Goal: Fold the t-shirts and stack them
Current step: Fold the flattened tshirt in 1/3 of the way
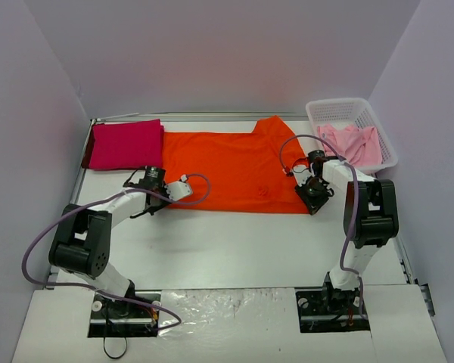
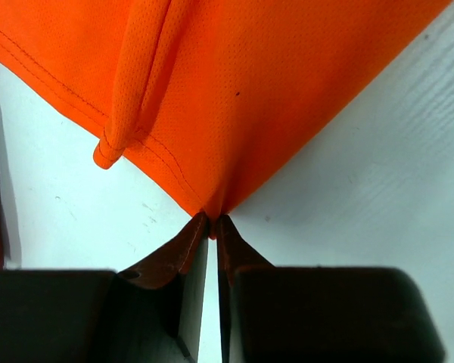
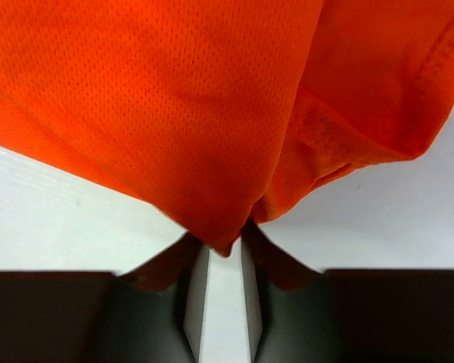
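The bright orange t-shirt (image 1: 234, 170) lies spread flat across the middle of the table. My left gripper (image 1: 169, 195) is shut on its near left corner; in the left wrist view the cloth (image 2: 234, 91) comes to a point pinched between the fingertips (image 2: 210, 221). My right gripper (image 1: 312, 203) is shut on the near right corner, and the right wrist view shows the shirt's folded corner (image 3: 212, 151) squeezed between the tips (image 3: 218, 238). A magenta-red t-shirt (image 1: 125, 145) lies folded at the far left. A pale pink t-shirt (image 1: 352, 144) lies crumpled in the basket.
The white lattice basket (image 1: 387, 147) stands at the far right, close behind the right arm. The magenta shirt touches the orange shirt's left edge. White table (image 1: 234, 242) stretches between the orange shirt and the arm bases. Walls close in the left, back and right.
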